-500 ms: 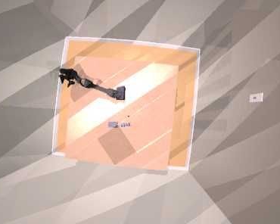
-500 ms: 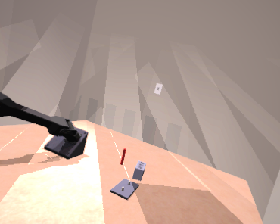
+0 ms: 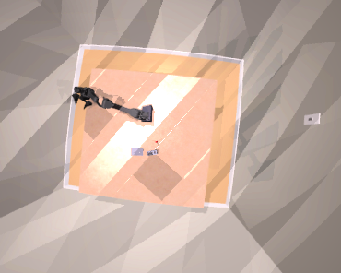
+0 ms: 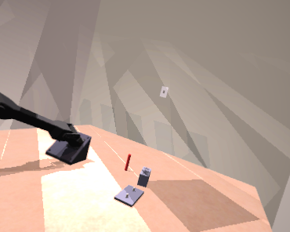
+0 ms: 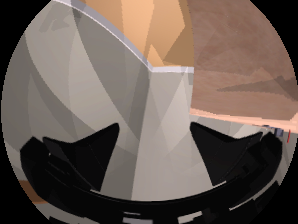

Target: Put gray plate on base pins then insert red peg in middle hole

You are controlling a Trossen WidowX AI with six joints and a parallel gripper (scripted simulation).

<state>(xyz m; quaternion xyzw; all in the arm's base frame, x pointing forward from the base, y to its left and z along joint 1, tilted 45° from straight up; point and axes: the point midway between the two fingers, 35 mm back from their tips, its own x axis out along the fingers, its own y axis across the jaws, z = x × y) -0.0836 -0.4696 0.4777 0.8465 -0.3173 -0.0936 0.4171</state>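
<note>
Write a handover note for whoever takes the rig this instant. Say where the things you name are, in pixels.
Pincer [image 3: 81, 101] [image 5: 154, 125]: open, nothing between its fingers, well away from the parts.
Parts: the base [image 3: 136, 151] [image 4: 125, 198] lies with both pins bare; a gray block [image 3: 152, 152] [image 4: 143, 179] [image 5: 279, 132] is beside it, perhaps carrying the plate, too small to tell. Red peg [image 3: 157, 142] [image 4: 128, 162] [image 5: 288, 136] stands apart from both.
Done: neither step.
Left: lower the plate flat onto the pins, insert the peg in its middle hole, let go.
</note>
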